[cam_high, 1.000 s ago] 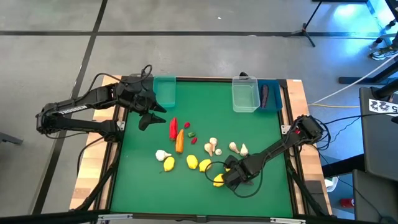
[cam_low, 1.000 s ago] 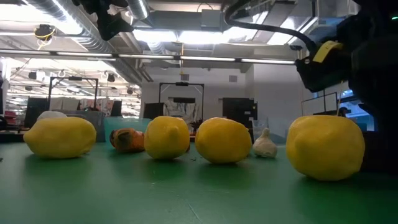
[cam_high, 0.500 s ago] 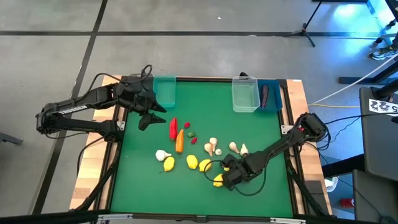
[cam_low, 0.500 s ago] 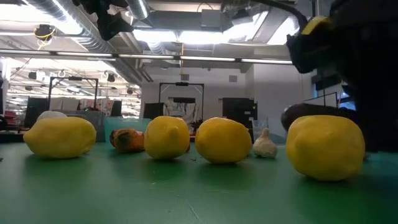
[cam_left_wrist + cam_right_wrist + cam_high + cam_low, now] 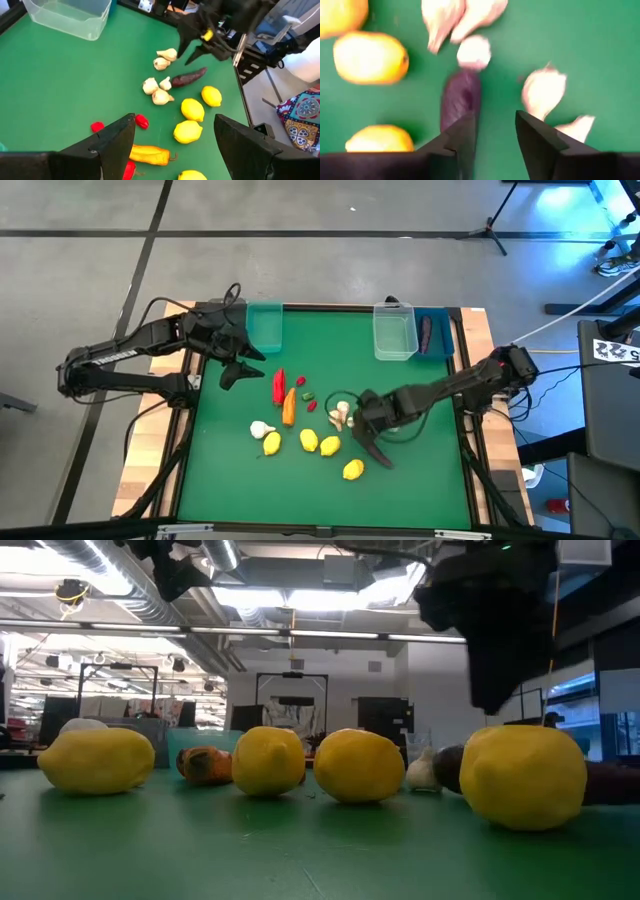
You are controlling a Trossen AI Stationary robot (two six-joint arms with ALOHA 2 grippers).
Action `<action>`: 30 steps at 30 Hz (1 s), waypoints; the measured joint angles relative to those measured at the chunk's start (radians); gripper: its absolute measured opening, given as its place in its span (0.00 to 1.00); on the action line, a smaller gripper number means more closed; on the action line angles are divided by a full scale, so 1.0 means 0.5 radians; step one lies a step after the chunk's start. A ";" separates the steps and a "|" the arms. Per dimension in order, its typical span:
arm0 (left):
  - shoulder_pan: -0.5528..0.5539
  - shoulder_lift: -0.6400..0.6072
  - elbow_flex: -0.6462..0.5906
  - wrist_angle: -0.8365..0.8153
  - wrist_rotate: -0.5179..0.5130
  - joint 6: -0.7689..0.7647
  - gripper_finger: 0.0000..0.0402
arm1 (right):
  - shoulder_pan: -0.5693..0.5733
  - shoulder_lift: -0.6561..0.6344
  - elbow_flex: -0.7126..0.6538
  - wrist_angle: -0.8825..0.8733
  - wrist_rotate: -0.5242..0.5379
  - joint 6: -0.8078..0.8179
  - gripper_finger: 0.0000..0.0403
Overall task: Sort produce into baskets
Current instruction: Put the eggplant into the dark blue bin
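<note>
Hovering right hand [image 5: 200, 42] above eggplant [image 5: 189, 77], apart, beside garlic [image 5: 159, 91].

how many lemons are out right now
4 lemons. Three sit in a row: left, middle, right. The fourth lies alone, right of the row and nearer the front. None seems hidden.

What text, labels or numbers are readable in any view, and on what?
No text can be read for certain in any view.
White lettering on the left arm: too small to read.
Black-and-white printed marker on the dark cabinet right of the table: blocky pattern, no legible words or digits.
Low view and both wrist views: no text visible.
</note>
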 joint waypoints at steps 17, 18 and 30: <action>0.156 -0.060 0.000 -0.186 -0.003 0.098 0.66 | 0.106 0.045 -0.001 0.028 -0.181 0.096 0.75; 0.167 -0.060 0.000 -0.187 -0.004 0.107 0.66 | 0.135 0.045 -0.001 0.039 -0.181 0.128 0.77; 0.216 -0.058 0.000 -0.185 -0.004 0.179 0.66 | 0.502 0.138 0.001 0.122 -0.162 0.583 0.74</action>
